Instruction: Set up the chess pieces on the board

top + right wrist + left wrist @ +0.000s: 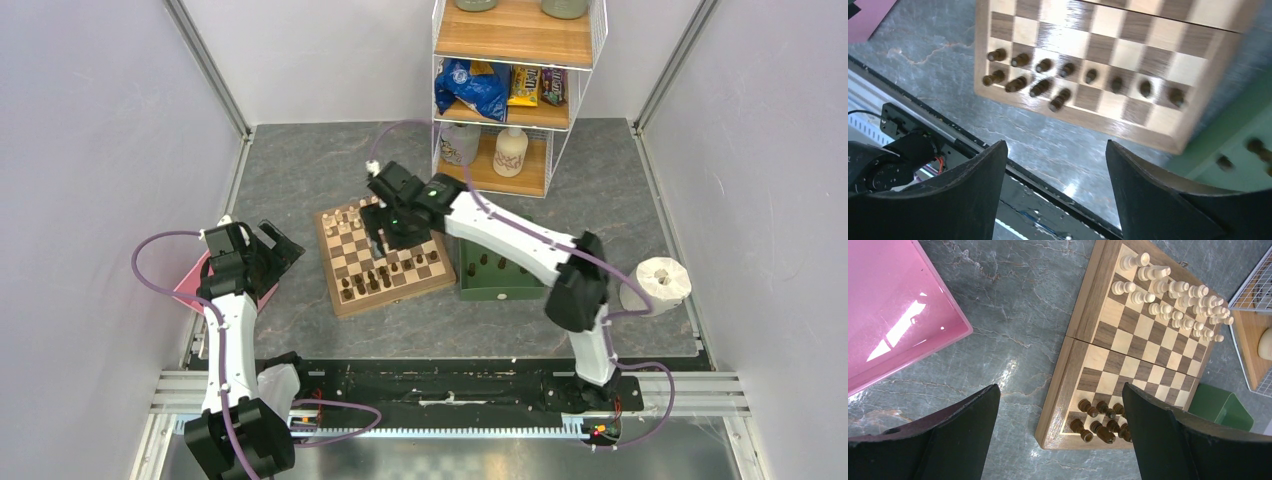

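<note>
Top external view gives me the right gripper (376, 240) hanging above the middle of the board (395, 294). On its wrist camera the jaws stand well apart with nothing between them. The dark chess pieces (1068, 75) sit along the board's near edge. A full row runs across it, and four more stand behind that row toward one corner. The cream pieces (1173, 295) crowd the far edge. A few dark shapes lie in the green tray (500, 293) just beside the board, too blurred for me to identify. My left gripper (283, 240) hovers off the board's left side near the pink tray (893, 305), spread wide and holding nothing.
</note>
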{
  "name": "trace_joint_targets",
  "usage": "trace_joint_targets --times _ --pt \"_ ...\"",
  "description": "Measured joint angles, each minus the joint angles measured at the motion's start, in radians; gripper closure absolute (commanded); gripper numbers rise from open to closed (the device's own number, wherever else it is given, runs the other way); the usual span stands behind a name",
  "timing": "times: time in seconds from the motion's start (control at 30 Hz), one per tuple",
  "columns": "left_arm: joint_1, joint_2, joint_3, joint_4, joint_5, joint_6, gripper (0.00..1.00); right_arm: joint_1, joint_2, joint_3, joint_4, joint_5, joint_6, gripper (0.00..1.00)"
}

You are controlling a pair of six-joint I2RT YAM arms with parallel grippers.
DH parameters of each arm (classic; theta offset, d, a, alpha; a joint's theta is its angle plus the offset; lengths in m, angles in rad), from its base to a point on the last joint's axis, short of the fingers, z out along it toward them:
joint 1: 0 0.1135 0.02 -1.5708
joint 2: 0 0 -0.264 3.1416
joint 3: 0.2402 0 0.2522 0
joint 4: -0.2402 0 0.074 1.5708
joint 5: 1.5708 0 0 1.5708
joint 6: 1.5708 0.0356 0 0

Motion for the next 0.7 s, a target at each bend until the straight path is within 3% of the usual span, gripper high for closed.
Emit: trace_joint_targets --times 0.13,0.33,0.43,0.7 --pt "0.0 0.0 0.0 0.0 0.0 0.0 0.01 -0.045 -0.185 -0.15 0.022 0.091 0.011 0.21" --pt "0.0 0.0 0.0 0.0 0.0 0.0 0.01 -0.266 -0.431 -0.486 0.072 0.16 0.072 0.3" --pt "0.0 0.0 0.0 0.0 0.0 0.0 0.01 -0.372 -0.461 -0.604 0.069 0.172 0.092 0.36" --pt "0.0 0.001 0.0 0.0 0.0 0.0 0.01 -0.422 -0.461 -0.71 0.068 0.145 0.1 0.42"
